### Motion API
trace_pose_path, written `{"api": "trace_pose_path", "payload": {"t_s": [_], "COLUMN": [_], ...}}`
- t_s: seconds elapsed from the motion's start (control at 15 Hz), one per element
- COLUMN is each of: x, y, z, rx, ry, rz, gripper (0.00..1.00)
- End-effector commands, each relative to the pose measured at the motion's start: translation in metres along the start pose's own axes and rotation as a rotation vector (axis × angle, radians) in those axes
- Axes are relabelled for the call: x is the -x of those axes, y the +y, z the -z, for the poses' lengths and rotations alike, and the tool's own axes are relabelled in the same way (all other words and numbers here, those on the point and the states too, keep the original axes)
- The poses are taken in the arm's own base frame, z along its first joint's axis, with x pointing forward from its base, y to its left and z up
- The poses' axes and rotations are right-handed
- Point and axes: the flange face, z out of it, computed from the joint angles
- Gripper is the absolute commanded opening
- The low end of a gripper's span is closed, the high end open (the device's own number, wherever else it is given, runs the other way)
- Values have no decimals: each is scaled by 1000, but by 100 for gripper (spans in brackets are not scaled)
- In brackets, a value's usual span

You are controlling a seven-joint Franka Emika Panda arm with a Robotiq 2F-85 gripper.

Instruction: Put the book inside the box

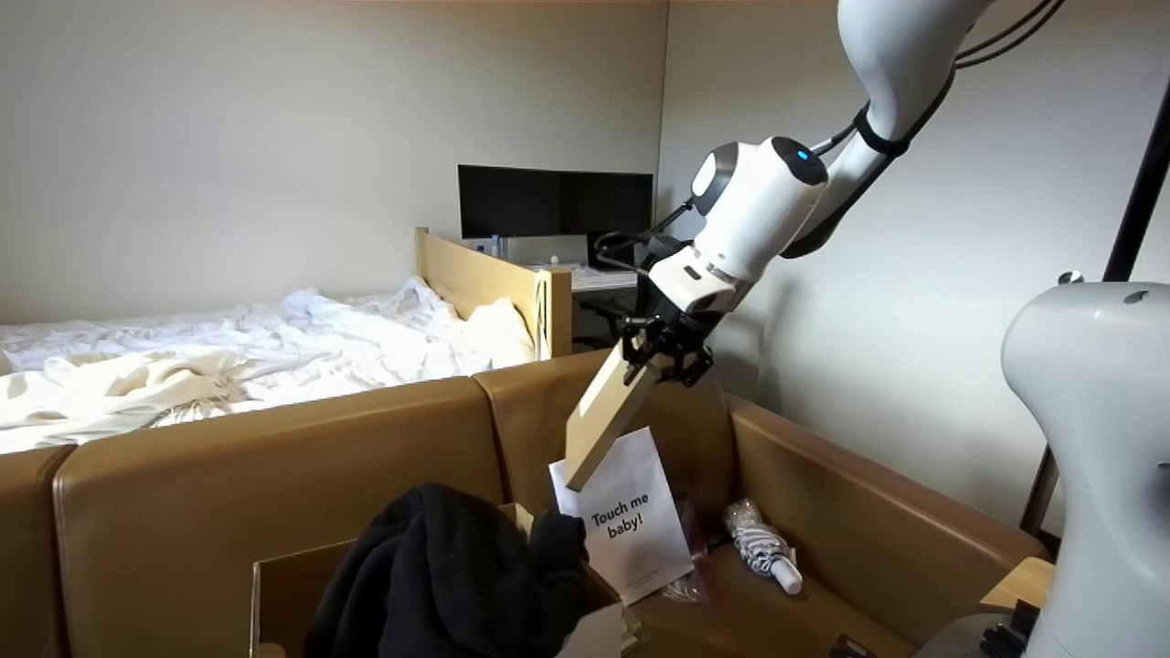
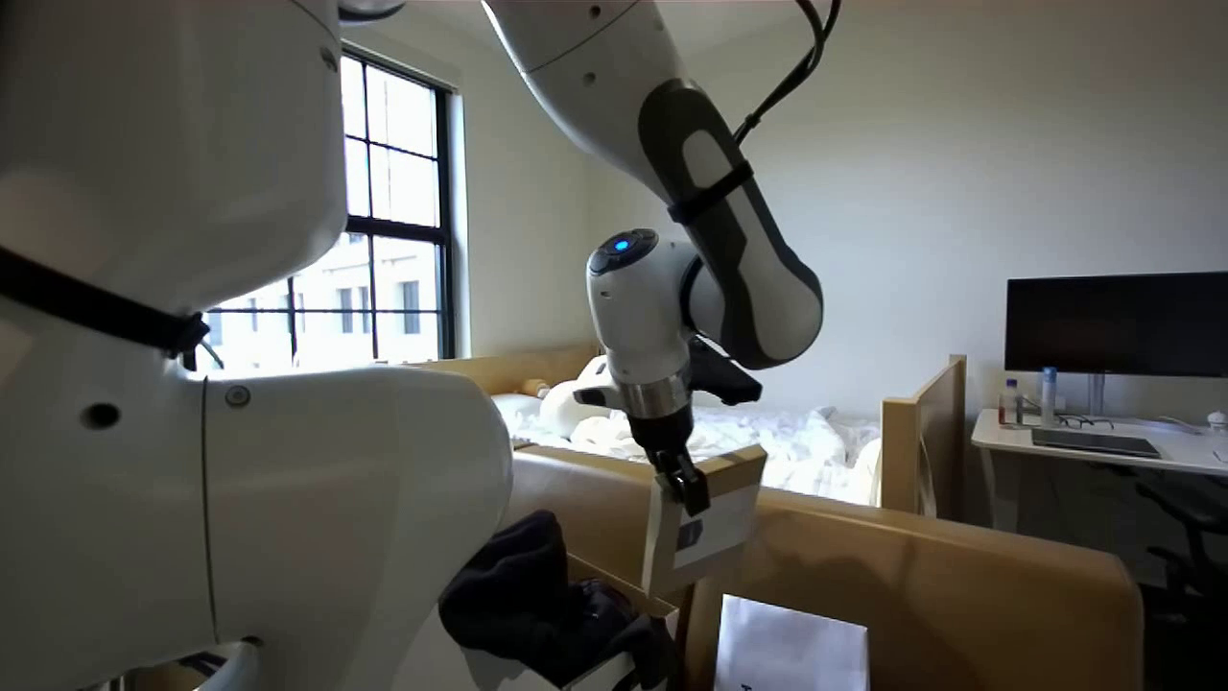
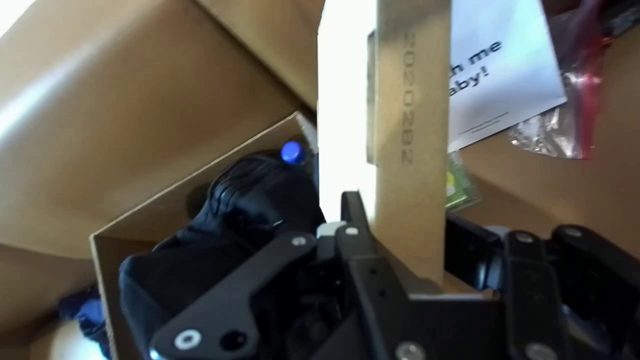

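A black cloth (image 1: 448, 576) hides much inside the box (image 1: 294, 585). In the wrist view, the book (image 3: 395, 130) runs off the edge and covers some letters on the white paper (image 3: 505, 75). The tiny print (image 3: 484, 123) there can't be read.

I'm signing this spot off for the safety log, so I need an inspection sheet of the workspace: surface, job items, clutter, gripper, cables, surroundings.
Surface: brown sofa, with loose items on it.
Book: apparently the tan block, tilted in the air, not yet inside the cardboard box.
Box: open; black cloth spills over its rim; a blue cap shows inside.
Clutter: white sheet reading "Touch me baby!"; striped bundle with a white end; clear bag with a red edge.
Gripper: closed on the tan block's upper end.
Cables: black cables beside the arm; one loops out near the gripper.
Surroundings: bed with rumpled white bedding; desk with monitor; window.
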Motion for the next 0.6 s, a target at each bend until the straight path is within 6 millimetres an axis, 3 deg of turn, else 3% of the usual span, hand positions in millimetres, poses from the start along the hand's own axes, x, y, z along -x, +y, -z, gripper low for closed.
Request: {"api": "trace_pose_path", "payload": {"t_s": [0.0, 0.33, 0.53], "x": [-61, -159, -196], "y": [37, 54, 60], "z": [9, 23, 26], "rx": [123, 175, 163], "ry": [137, 333, 398], "rz": [92, 186, 189], "gripper": [7, 7, 7]}}
